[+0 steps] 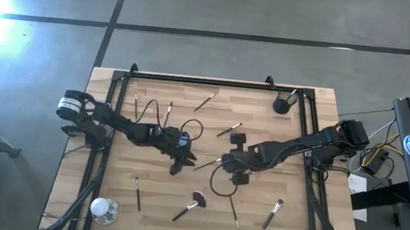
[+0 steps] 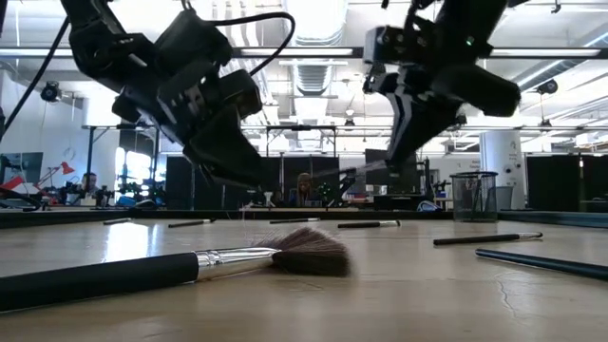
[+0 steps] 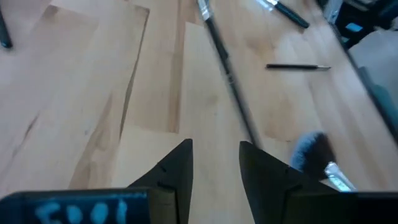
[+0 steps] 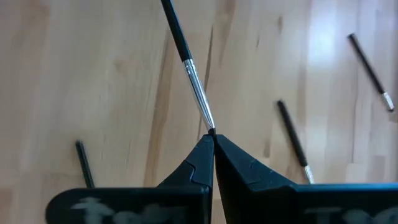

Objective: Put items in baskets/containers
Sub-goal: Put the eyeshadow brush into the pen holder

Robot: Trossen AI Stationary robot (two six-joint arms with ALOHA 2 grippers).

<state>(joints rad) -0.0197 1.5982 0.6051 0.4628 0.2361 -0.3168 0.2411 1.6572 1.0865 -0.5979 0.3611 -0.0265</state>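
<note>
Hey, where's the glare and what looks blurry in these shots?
High view: bright glare washes the upper-left floor. Low view: the fan brush up close is soft; ceiling lights shine behind. Left wrist view: blurred overall. Right wrist view: the right gripper and its held brush fairly clear.

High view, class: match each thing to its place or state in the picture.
Things:
1 cup
2 glass object
3 fan brush
4 right gripper

Places or states:
A bottom-left corner of the table
B shut on a thin brush
C top right of the table
D bottom middle of the table

Pairs: 1-C, 2-A, 3-D, 4-B
</note>
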